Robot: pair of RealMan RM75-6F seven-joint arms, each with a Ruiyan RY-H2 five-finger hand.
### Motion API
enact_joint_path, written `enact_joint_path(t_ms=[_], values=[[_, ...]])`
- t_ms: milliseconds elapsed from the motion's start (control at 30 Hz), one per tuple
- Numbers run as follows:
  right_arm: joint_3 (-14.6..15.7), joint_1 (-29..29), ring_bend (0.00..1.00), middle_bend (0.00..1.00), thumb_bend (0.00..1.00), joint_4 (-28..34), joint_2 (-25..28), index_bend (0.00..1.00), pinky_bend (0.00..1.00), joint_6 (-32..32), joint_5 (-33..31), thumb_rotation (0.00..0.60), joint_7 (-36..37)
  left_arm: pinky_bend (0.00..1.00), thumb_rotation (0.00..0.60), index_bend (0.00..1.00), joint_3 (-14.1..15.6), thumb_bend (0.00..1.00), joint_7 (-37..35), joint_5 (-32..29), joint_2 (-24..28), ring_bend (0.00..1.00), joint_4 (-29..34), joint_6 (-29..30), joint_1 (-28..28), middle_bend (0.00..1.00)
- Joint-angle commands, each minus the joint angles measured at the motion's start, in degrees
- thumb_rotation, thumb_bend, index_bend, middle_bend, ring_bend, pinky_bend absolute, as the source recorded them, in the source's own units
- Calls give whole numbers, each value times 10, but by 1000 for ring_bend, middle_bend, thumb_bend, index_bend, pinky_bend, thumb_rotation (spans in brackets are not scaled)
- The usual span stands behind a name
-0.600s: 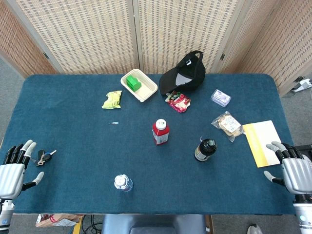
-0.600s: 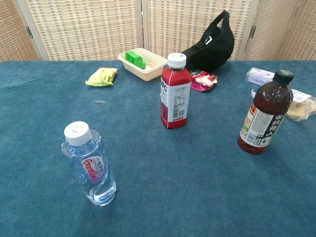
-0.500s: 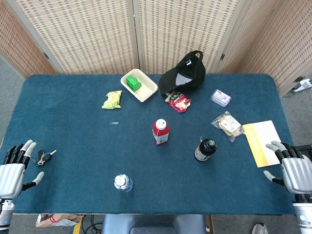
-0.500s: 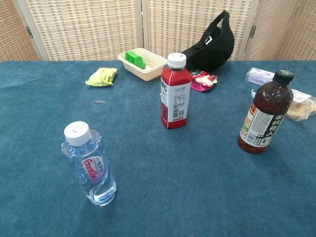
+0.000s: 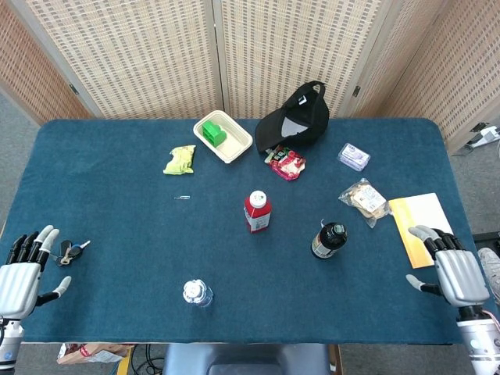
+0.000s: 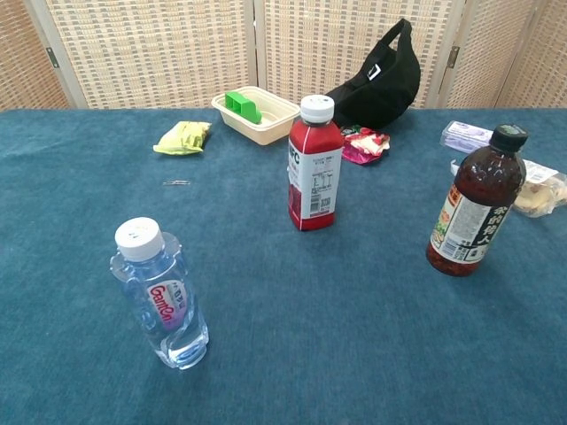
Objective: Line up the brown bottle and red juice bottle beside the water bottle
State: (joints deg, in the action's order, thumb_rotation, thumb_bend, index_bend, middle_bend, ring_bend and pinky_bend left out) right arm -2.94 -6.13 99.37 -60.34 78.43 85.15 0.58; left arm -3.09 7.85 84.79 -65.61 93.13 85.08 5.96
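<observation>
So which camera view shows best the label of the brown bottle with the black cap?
The chest view: the brown bottle with the black cap stands side-on there, its white and black label facing the camera. The head view looks down on it, showing mainly the cap and only a foreshortened strip of label.

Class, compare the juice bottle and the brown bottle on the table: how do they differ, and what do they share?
The juice bottle is red with a white cap; the brown bottle is dark with a black cap. The juice bottle looks squarer in body, the brown bottle rounder. The juice bottle stands nearer the table's middle, the brown bottle further right. Both stand upright, capped and untouched.
</observation>
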Motion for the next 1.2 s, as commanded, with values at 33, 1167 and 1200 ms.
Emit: enact_joint_path(t_ms=[33,1167,1200], values=[[0,-26,142,160,86,10,5,154,200,-46,-6,600,49,28,600,84,0,222,-2,2,0,53,0,1,0,59],[-9,-201,29,157,98,-216,-186,107,174,-217,46,600,497,28,600,103,5,222,-2,4,13,58,12,9,-8,59],[-7,-203,29,170,108,-222,-191,128,174,-216,47,600,503,28,600,103,5,222,-2,4,13,58,12,9,-8,59]])
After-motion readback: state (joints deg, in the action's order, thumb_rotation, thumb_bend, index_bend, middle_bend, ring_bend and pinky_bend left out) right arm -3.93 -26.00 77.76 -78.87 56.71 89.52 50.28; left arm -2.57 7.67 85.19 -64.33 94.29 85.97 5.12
